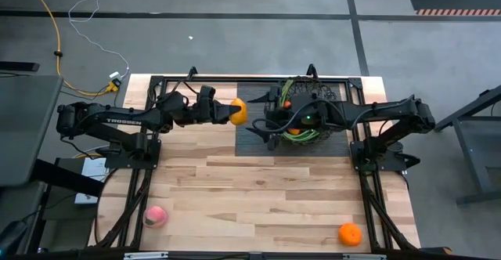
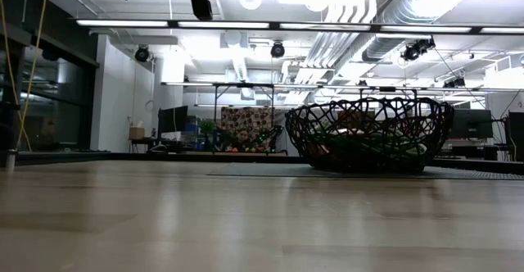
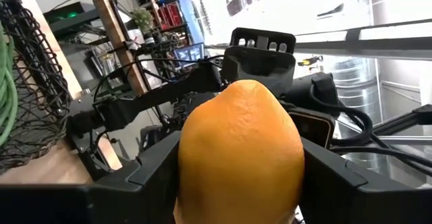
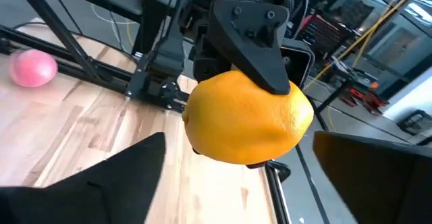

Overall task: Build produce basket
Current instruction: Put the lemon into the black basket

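Lemon [image 1: 239, 110] clamped in left gripper [image 1: 232, 112], held high over the dark mat [image 1: 252, 139], just beside the basket [image 1: 299, 119]. Right gripper [image 4: 236, 177] faces it, jaws spread wide and empty, fingers either side, apparently not touching. Handover likely: right should close squarely before left lets go. Basket contents mostly hidden under the right arm; peach [image 1: 156, 216] and orange [image 1: 350, 234] wait near the front edge.

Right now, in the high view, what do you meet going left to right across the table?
Pink peach → left gripper holding an orange fruit → right gripper → basket → loose orange.
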`<state>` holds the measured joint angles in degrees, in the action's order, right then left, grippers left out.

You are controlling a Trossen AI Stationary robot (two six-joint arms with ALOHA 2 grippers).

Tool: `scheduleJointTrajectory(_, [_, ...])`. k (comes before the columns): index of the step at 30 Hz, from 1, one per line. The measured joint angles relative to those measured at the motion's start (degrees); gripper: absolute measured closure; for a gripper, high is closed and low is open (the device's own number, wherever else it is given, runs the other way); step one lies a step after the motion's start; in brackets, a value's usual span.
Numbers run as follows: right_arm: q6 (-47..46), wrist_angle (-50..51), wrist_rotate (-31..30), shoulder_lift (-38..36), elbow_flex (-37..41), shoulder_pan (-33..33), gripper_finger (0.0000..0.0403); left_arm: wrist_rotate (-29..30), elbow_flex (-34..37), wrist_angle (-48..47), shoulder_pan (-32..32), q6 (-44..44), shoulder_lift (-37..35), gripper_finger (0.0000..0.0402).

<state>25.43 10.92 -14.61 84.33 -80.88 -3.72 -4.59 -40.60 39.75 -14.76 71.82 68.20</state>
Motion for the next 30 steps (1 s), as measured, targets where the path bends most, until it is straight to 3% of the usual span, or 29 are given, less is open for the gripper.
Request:
scheduleJointTrajectory(3, [0.0, -0.4, -0.9, 0.0, 0.0, -1.0, 0.0009, 0.1, 0.0, 0.0, 0.0, 1.1, 0.0, 0.0179])
scheduleJointTrajectory(8, [-0.7, -0.9, -1.9, 0.0, 0.0, -1.6, 0.0029, 0.1, 0.0, 0.0, 0.0, 3.5, 0.0, 0.0179])
scheduleJointTrajectory(12, [-6.7, -0.9, -1.6, 0.0, 0.0, -1.6, 0.0033, 0.1, 0.0, 2.2, 0.0, 3.1, 0.1, 0.0179])
scheduleJointTrajectory(19, [-4.0, -5.4, -1.8, 0.0, 0.0, -0.2, 0.0034, 0.1, 0.0, 3.4, 0.6, 3.7, 0.1, 0.0179])
scheduleJointTrajectory(30, [-4.1, -5.4, 7.0, 1.0, 0.0, 1.6, 0.0034, 0.2, 0.0, 3.5, 1.4, 3.7, 0.1, 0.0179])
